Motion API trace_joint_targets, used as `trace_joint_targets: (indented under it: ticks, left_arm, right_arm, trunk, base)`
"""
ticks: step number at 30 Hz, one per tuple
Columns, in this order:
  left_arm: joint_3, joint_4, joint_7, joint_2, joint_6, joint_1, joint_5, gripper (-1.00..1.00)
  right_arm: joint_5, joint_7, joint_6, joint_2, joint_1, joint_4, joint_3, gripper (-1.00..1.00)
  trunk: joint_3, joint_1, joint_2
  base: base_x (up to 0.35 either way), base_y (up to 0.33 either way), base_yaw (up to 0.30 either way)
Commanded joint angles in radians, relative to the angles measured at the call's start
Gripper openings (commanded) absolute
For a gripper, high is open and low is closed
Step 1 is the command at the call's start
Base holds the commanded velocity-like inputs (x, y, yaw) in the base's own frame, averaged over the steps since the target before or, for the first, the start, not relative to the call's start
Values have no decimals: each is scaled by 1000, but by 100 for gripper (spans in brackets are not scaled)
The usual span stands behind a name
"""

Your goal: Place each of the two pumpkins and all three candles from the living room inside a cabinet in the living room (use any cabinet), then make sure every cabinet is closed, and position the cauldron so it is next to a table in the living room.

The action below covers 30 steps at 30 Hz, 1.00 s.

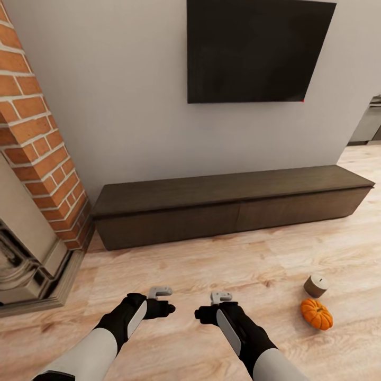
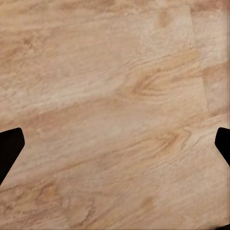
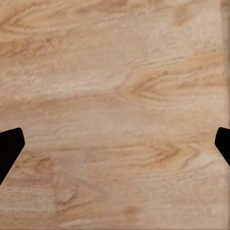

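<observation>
One orange pumpkin (image 1: 317, 314) lies on the wood floor at the lower right, and a beige-grey candle (image 1: 316, 286) stands just behind it. The long, low, dark brown cabinet (image 1: 233, 203) runs along the wall ahead, its fronts flush and closed. My left gripper (image 1: 160, 291) and right gripper (image 1: 221, 296) hover side by side over bare floor, well short of the cabinet and left of the pumpkin. In both wrist views the dark fingertips (image 2: 10, 148) (image 3: 10, 146) stand wide apart with nothing between them. The cauldron and the table are out of view.
A brick chimney (image 1: 37, 137) with an ornate fireplace surround (image 1: 26, 264) takes up the left side. A black TV (image 1: 254, 50) hangs on the wall above the cabinet. Wood floor (image 1: 222, 264) stretches between me and the cabinet.
</observation>
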<state>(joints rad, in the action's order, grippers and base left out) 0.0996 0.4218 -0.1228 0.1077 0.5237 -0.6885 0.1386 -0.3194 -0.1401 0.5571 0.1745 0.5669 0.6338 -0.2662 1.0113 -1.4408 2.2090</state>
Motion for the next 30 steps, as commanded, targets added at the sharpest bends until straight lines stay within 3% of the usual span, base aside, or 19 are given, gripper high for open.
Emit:
trace_joint_targets:
  ticks: [1, 8, 11, 14, 18, 19, 23, 24, 26, 27, 30]
  left_arm:
    - [5, 2, 3, -1, 5, 0, 10, 100]
    - [3, 12, -24, -6, 19, 0, 11, 100]
    - [2, 59, -50, -7, 73, 0, 11, 100]
    - [3, 172, -78, -9, 168, 1, 12, 100]
    - [2, 391, -93, -23, 362, 4, 11, 100]
    - [-4, 491, -96, -33, 437, 5, 10, 100]
    - [-58, 650, -99, -46, 517, 6, 5, 100]
    - [-92, 694, -100, -49, 524, 6, 4, 100]
    - [-116, 721, -100, -51, 524, 5, 2, 100]
    - [-132, 739, -101, -52, 524, 5, 1, 100]
    - [-146, 759, -101, -53, 524, 5, 1, 100]
  right_arm:
    - [-10, -9, 3, 0, 0, 1, -2, 100]
    - [-17, -11, 2, 0, 0, 0, -1, 100]
    - [-36, -17, -1, 0, 0, 0, 5, 100]
    - [-46, -33, -6, 0, -1, 0, 9, 100]
    - [-55, -62, -49, 0, -1, 0, 25, 100]
    - [-58, -67, -67, 0, 0, 2, 45, 100]
    - [-64, -69, -86, 0, 3, 4, 107, 100]
    - [-66, -68, -90, 0, 5, 4, 152, 100]
    - [-67, -61, -94, 0, 6, 4, 205, 100]
    - [-67, -42, -96, 0, 8, 4, 260, 100]
    - [-67, 15, -98, -6, 13, 4, 334, 100]
  trunk:
    - [1, 0, 0]
    - [1, 0, 0]
    - [1, 0, 0]
    - [1, 0, 0]
    - [1, 0, 0]
    - [1, 0, 0]
    - [1, 0, 0]
    - [1, 0, 0]
    - [1, 0, 0]
    - [1, 0, 0]
    - [1, 0, 0]
  base:
    - [85, -65, 1]
    - [26, -20, 0]
    - [5, -4, 0]
    - [2, -2, 0]
    - [0, 0, 0]
    - [0, 0, 0]
    - [0, 0, 0]
    - [0, 0, 0]
    - [0, 0, 0]
    - [0, 0, 0]
    - [0, 0, 0]
